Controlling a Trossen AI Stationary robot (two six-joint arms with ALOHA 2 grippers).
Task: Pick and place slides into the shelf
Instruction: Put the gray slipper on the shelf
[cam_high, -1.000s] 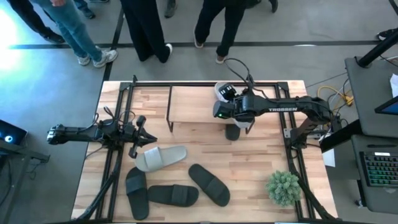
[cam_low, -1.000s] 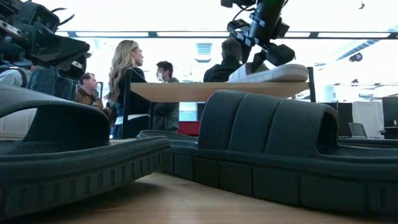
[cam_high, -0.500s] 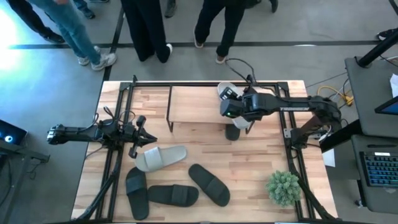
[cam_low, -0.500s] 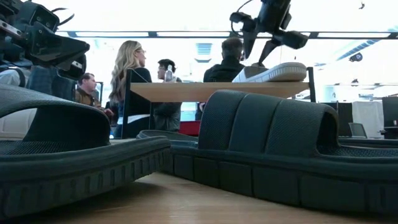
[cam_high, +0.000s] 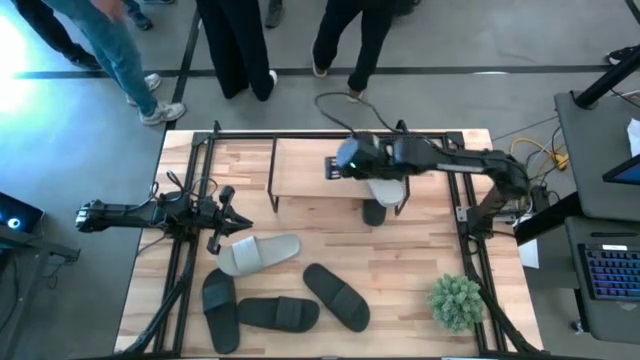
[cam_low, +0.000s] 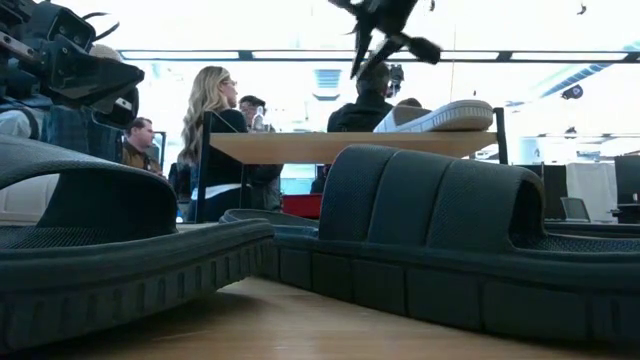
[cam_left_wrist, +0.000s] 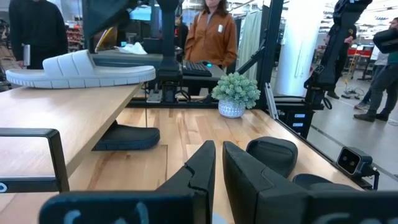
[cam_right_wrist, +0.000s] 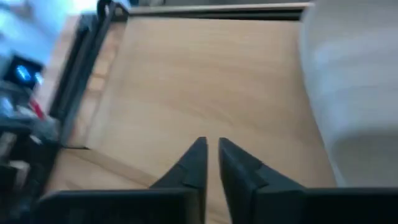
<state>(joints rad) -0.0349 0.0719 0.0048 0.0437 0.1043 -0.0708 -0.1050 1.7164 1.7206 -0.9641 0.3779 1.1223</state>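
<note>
A light slide (cam_high: 388, 186) lies sole down on the shelf's wooden top (cam_high: 310, 175), mostly under my right arm; the left wrist view shows this slide (cam_left_wrist: 81, 65) flat on the plank. A dark slide (cam_high: 373, 213) sits on the table below that plank. My right gripper (cam_high: 333, 167) hovers shut above the shelf top (cam_right_wrist: 205, 74), left of the light slide (cam_right_wrist: 348, 93), holding nothing. My left gripper (cam_high: 235, 218) waits shut at the table's left. Another light slide (cam_high: 258, 253) and three dark slides (cam_high: 278, 313) lie on the table's near part.
A small potted plant (cam_high: 455, 300) stands at the near right corner. Black frame tubes (cam_high: 185, 250) run along the table's left and right sides. People stand beyond the far edge (cam_high: 240, 50). The shelf top left of the light slide is bare wood.
My right gripper has left the light slide on the shelf top, risen, rolled about its own axis, swung toward the table's left and shut. The slide stays flat on the plank.
</note>
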